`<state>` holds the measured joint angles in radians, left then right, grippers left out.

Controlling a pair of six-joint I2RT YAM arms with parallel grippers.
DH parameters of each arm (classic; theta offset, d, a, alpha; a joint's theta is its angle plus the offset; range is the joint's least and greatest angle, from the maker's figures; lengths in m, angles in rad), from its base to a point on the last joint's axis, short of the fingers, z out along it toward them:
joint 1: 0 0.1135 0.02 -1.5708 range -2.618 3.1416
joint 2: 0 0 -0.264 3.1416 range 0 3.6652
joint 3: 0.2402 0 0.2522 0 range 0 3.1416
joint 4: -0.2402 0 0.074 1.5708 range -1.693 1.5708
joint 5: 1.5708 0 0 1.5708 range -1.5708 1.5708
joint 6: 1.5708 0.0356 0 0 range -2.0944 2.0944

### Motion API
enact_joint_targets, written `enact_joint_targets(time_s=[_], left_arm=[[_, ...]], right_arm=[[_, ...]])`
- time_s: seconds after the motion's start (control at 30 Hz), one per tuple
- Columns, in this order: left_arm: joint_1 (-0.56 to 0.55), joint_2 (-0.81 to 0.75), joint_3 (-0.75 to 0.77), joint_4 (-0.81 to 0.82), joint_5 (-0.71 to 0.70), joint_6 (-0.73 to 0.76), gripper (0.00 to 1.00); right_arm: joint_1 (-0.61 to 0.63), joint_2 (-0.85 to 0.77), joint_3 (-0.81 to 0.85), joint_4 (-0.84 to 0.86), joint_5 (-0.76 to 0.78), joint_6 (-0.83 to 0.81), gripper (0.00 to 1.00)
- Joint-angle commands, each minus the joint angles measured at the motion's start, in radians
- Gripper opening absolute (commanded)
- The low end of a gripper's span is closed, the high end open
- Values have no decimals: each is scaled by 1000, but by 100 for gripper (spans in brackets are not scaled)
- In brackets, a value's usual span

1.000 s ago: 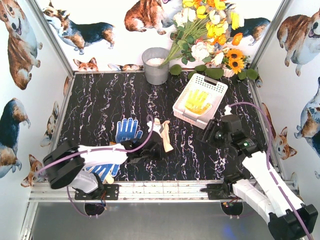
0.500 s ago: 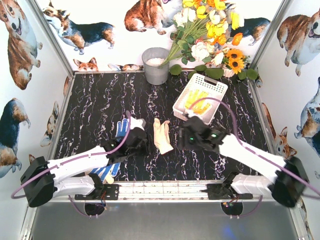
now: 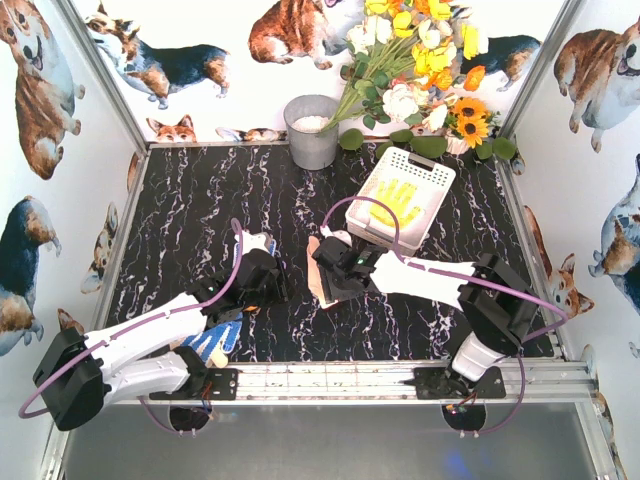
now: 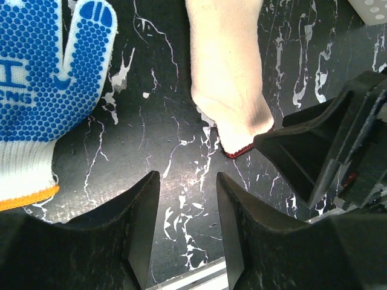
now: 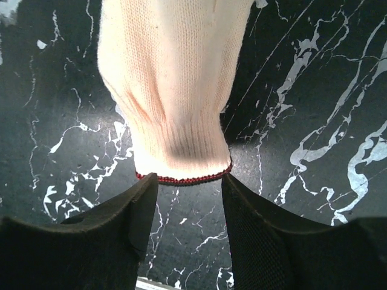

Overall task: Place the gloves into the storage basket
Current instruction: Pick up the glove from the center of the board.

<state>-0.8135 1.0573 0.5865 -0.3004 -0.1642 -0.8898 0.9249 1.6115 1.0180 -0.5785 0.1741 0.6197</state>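
Note:
A cream glove [image 5: 175, 78] lies flat on the black marbled table, its dark red cuff edge [image 5: 181, 178] toward my right gripper [image 5: 189, 184]. That gripper is open, one fingertip at each end of the cuff, and in the top view it [image 3: 335, 280] covers most of the glove [image 3: 318, 287]. My left gripper [image 4: 188, 181] is open over bare table, just left of the cream glove [image 4: 227, 72]. One blue dotted glove [image 4: 48, 78] lies to its left and another [image 3: 215, 343] by the left arm's base. A yellow glove [image 3: 395, 200] lies in the white storage basket [image 3: 432, 172].
A grey metal bucket [image 3: 312, 130] stands at the back centre, with a bunch of flowers [image 3: 420, 70] to its right behind the basket. The aluminium rail [image 3: 330, 380] runs along the near edge. Both grippers stand close together at mid-table.
My left gripper has opened and drawn back to the left. The right arm has swung left from beside the basket to the glove's cuff.

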Motion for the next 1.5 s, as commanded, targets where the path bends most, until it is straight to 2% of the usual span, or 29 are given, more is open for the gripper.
enact_joint_targets(time_s=[0.0, 0.13, 0.23, 0.4, 0.47, 0.53, 0.57, 0.8, 0.93, 1.03, 1.17, 1.27, 1.47], left_arm=[[15, -30, -15, -11, 0, 9, 37], [19, -44, -24, -10, 1, 11, 37], [19, -55, -28, -4, 2, 18, 36], [20, -86, -28, -3, -3, 61, 37], [20, -97, -23, -6, -4, 95, 36], [20, -106, -9, -10, -4, 146, 37], [19, -112, -1, -10, -3, 181, 38], [-2, -192, 60, 4, 31, 518, 44], [-12, -234, 62, 24, 28, 653, 47], [-40, -245, 64, 70, 15, 715, 53], [-150, -215, 82, 124, -70, 796, 64], [-267, -161, 113, 140, -158, 868, 67], [-404, -67, 148, 163, -241, 955, 75]], right_arm=[[7, 16, 36, 55, 56, 9, 48], [7, 50, 44, 60, 73, -4, 47], [8, 83, 51, 58, 97, -10, 39], [4, 120, 59, 58, 119, -19, 36], [0, 126, 67, 51, 104, -22, 27], [-15, 113, 75, 42, 68, -21, 7], [-28, 97, 79, 33, 45, -17, 0], [-159, -48, 142, -103, -235, 6, 0], [-194, -83, 232, -277, -276, -29, 0], [-218, -95, 291, -392, -314, -14, 0], [-249, -136, 332, -454, -410, 61, 0], [-265, -152, 356, -470, -492, 108, 0], [-278, -132, 419, -532, -592, 160, 0]])
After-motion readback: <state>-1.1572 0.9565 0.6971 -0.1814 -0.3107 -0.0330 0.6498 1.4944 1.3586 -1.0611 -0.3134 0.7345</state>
